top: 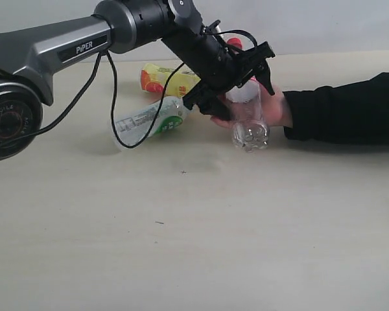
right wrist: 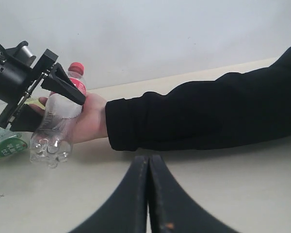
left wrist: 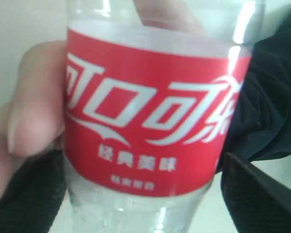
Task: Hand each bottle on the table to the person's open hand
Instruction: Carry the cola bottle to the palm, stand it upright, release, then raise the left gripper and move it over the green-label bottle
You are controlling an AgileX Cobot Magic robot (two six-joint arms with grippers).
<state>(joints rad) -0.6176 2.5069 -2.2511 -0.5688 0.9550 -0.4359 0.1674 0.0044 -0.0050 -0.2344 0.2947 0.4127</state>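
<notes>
The left tool [top: 245,100] straddles the clear red-labelled bottle [top: 249,133], which sits tilted in the person's hand [top: 280,107] toward the far side of the worktop [top: 181,246], though I cannot tell whether its jaws pinch the bottle, while the right tool [right wrist: 148,194] is closed and empty.

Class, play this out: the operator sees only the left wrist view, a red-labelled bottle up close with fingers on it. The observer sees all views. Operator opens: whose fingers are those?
Observer: The person's hand, on a black-sleeved arm reaching across the table, cups the clear bottle.
Operator: Any bottles left?
Observer: Two show, lying on the table near your arm: a yellow bottle and a white-green labelled bottle.
Operator: And the other arm?
Observer: Right claw is shut, away from the handover.
</notes>
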